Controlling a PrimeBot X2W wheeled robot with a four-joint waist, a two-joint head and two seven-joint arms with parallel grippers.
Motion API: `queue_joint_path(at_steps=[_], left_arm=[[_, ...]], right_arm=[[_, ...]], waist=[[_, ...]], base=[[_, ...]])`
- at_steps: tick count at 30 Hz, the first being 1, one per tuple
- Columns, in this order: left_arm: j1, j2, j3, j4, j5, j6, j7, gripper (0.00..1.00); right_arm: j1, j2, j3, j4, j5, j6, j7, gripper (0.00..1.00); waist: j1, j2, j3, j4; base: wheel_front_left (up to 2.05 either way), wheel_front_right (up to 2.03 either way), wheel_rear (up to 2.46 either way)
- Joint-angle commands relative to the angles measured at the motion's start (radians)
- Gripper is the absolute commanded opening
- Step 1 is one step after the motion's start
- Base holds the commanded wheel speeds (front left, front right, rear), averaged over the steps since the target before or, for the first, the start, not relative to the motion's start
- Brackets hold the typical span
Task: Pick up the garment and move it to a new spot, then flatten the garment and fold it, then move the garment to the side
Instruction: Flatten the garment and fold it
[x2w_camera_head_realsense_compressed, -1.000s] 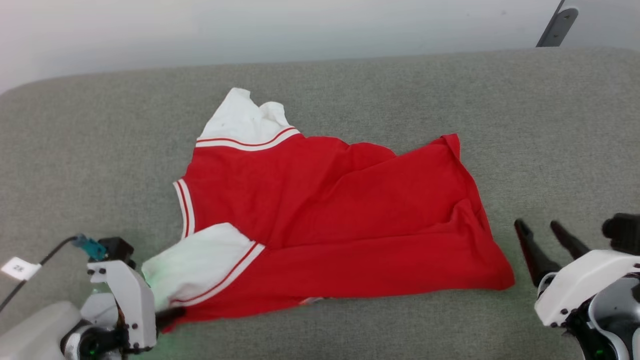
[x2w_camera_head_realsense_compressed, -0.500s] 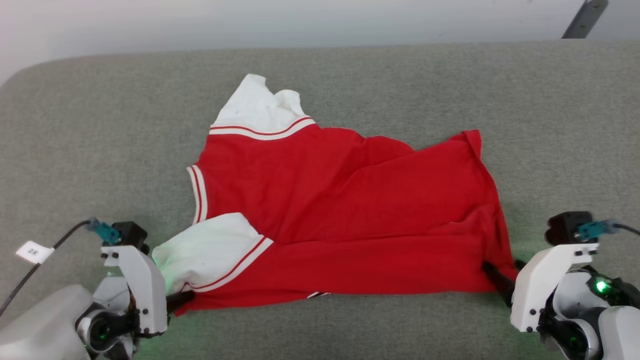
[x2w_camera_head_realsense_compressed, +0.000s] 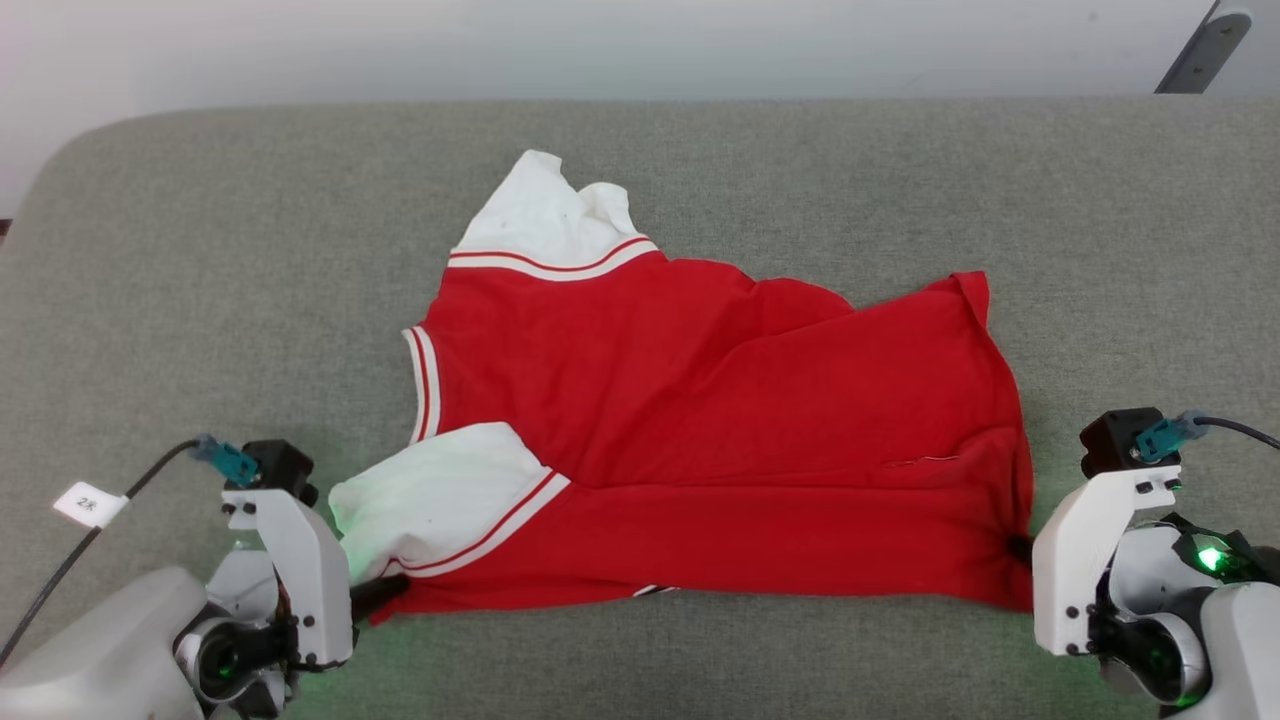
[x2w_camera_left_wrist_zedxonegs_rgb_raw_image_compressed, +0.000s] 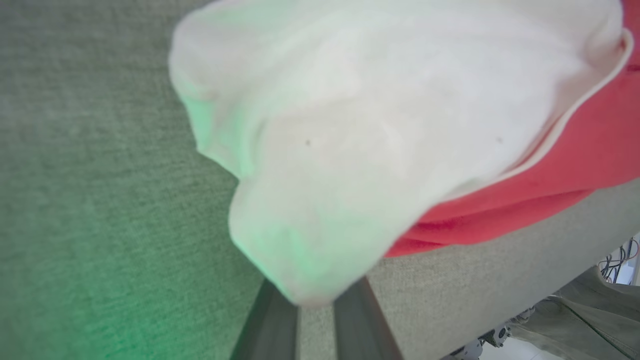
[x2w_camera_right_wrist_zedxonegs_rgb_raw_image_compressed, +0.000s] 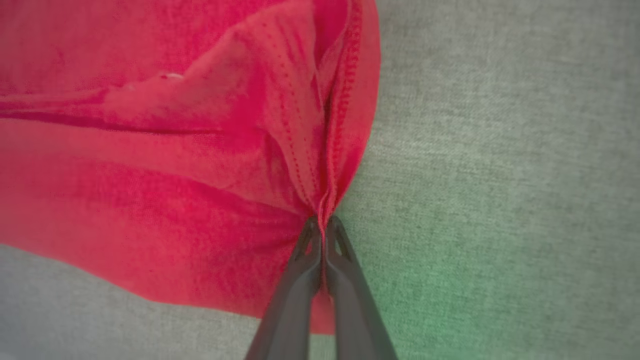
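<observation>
The garment (x2w_camera_head_realsense_compressed: 700, 420), a red shirt with white sleeves and red-white striped trim, lies spread and creased on the grey padded surface (x2w_camera_head_realsense_compressed: 200, 300). My left gripper (x2w_camera_head_realsense_compressed: 385, 592) is at its lower left corner, shut on the cloth beneath the near white sleeve (x2w_camera_head_realsense_compressed: 430, 500). In the left wrist view that white sleeve (x2w_camera_left_wrist_zedxonegs_rgb_raw_image_compressed: 350, 150) drapes over my fingers (x2w_camera_left_wrist_zedxonegs_rgb_raw_image_compressed: 270, 325), hiding their tips. My right gripper (x2w_camera_head_realsense_compressed: 1018, 550) is at the lower right corner. In the right wrist view it (x2w_camera_right_wrist_zedxonegs_rgb_raw_image_compressed: 322, 227) is shut on the gathered red hem of the garment (x2w_camera_right_wrist_zedxonegs_rgb_raw_image_compressed: 200, 150).
The grey padded surface (x2w_camera_right_wrist_zedxonegs_rgb_raw_image_compressed: 500, 150) stretches wide around the shirt, with its rounded far edge below a pale wall. A dark metal leg (x2w_camera_head_realsense_compressed: 1200, 50) stands at the upper right. A tagged cable (x2w_camera_head_realsense_compressed: 90, 505) runs from my left wrist.
My right gripper moved in from the right and shut on the shirt's lower right hem. The left gripper shut on the lower left corner. The head camera shifted, so the picture slid.
</observation>
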Motion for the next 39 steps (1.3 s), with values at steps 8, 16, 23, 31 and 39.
queue_joint_path(at_steps=[8, 16, 23, 31, 39], left_arm=[[0.071, 0.01, -0.037, -0.071, 0.0, 0.039, 0.038, 0.0], [0.117, 0.09, -0.052, -0.229, -0.022, 0.126, 0.087, 0.0], [0.153, 0.113, -0.068, -0.341, -0.021, 0.199, 0.096, 0.0], [0.103, 0.133, -0.062, -0.347, 0.016, 0.232, 0.1, 1.0], [-0.026, 0.222, -0.011, -0.468, 0.037, 0.259, 0.167, 1.0]], right_arm=[[0.093, -0.079, -0.008, -0.106, 0.048, -0.002, 0.132, 0.0], [0.165, -0.108, -0.042, -0.21, 0.059, -0.002, 0.2, 0.0], [0.183, -0.08, -0.068, -0.227, 0.045, -0.002, 0.214, 0.0], [0.14, -0.045, -0.075, -0.218, 0.05, -0.002, 0.178, 1.0], [0.108, -0.025, -0.094, -0.286, 0.072, -0.002, 0.141, 1.0]], waist=[[0.0, 0.0, -0.029, 0.001], [0.0, 0.0, -0.031, -0.002], [0.0, 0.0, -0.016, -0.004], [0.0, 0.0, -0.013, -0.011], [0.0, 0.0, -0.004, -0.034]], base=[[0.0, 0.0, 0.0], [0.0, 0.0, 0.0], [0.0, 0.0, 0.0], [0.0, 0.0, 0.0], [0.0, 0.0, 0.0]])
